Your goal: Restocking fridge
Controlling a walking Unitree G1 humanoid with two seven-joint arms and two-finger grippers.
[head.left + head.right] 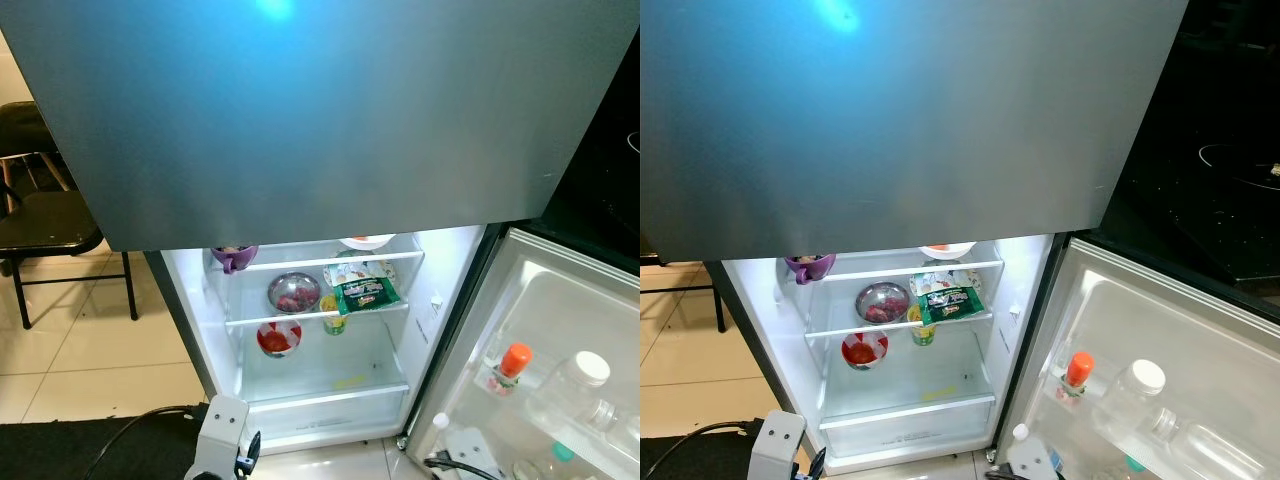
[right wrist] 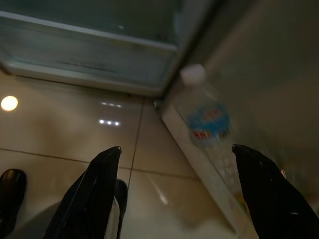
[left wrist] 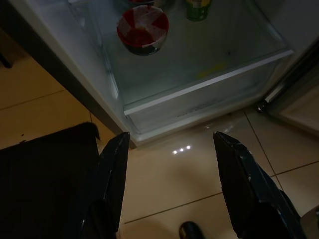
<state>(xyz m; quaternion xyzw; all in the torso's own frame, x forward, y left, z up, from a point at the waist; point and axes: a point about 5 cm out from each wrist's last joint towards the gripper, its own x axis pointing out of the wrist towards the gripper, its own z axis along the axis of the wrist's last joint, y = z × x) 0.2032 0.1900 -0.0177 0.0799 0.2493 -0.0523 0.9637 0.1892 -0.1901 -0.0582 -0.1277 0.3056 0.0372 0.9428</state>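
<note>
Fridge [image 1: 440,290] open, lit; both pincers spread above floor tiles.

The left gripper [image 3: 169,144] hangs over the glossy tiled floor [image 3: 164,184], jaws wide apart and empty; beyond them the open fridge [image 3: 199,84] shows a red-and-white covered bowl [image 3: 142,29] beside a green can [image 3: 198,8]; a dark mat [image 3: 45,174] lies alongside.

The grey closed upper fridge door [image 1: 300,110] hides the top shelf, so the white plate [image 1: 367,241] and purple cup [image 1: 233,258] are half seen. The green packet's [image 1: 366,294] print is unreadable.
</note>
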